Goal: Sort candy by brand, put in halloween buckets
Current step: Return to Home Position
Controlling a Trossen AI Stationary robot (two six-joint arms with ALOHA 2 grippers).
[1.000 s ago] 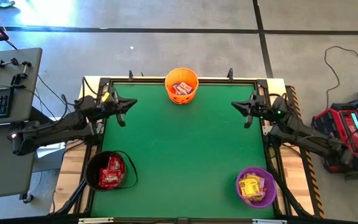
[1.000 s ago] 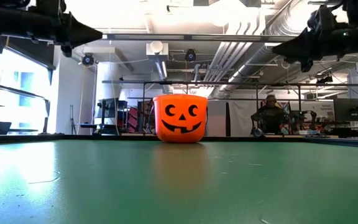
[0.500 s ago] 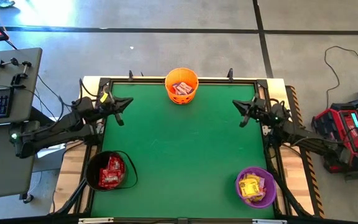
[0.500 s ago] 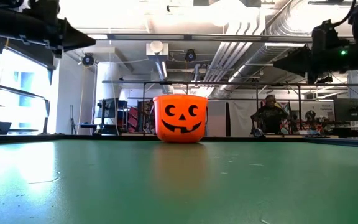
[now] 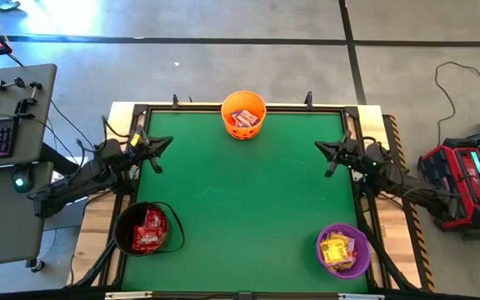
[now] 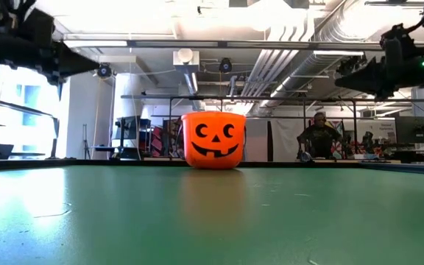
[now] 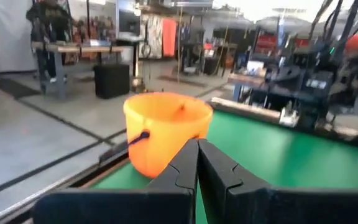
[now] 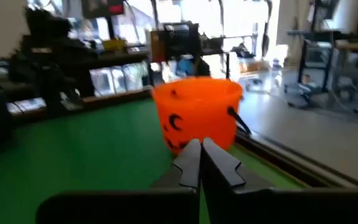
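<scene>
STEP: homing; all visible candy point(image 5: 244, 120) already binned | left end effector point(image 7: 197, 144) closed, empty, left of orange bucket point(image 5: 243, 115) | right end effector point(image 8: 201, 144) closed, empty, right of it | black bucket point(image 5: 122, 218) (red candy point(image 5: 147, 231)) and purple bucket point(image 5: 358, 260) (yellow candy point(image 5: 336, 249)) at worktop point(image 5: 248, 200) corners opposite it | all three upright, mouths up, axis vertical | NEXT: probably only parking arms

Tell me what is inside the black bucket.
The black bucket holds a pile of red candy packets; anything beneath the top ones, and the bucket's floor, is covered.
</scene>
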